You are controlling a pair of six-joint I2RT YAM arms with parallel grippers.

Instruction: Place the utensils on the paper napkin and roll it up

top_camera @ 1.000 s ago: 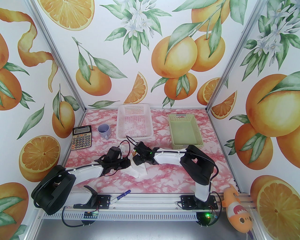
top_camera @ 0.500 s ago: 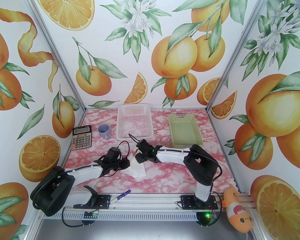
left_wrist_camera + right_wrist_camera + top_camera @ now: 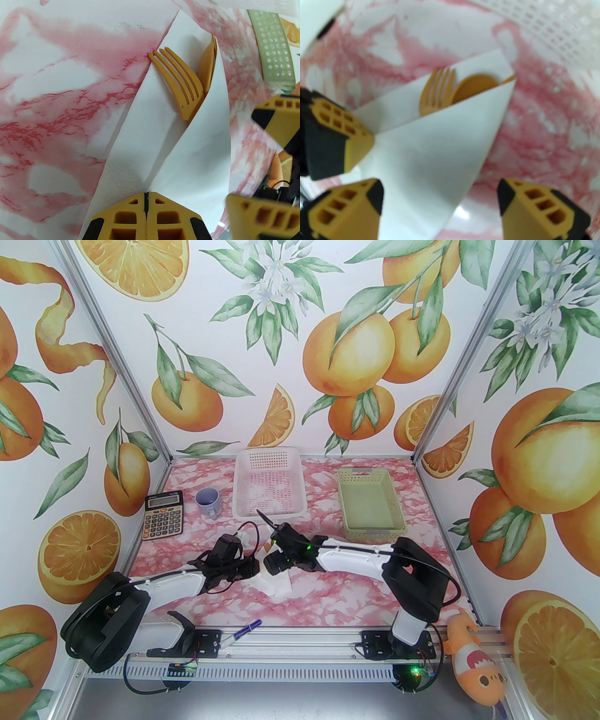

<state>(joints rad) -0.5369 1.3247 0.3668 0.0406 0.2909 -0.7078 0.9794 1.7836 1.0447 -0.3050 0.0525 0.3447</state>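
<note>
Beneath the wide-open right tool [image 3: 440, 187] lies the paper napkin [image 3: 431, 152], pinched by the left tool [image 3: 146, 199].

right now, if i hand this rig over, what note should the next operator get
Left gripper: shut, pinching the paper napkin at its fold.
Right gripper: open above the folded flap, holding nothing.
Things: fork and spoon lie side by side on the napkin, heads sticking out, handles under the flap.
Done: both are placed and one flap is folded over them.
Left: roll the napkin up; so far it is only a loose fold.
</note>
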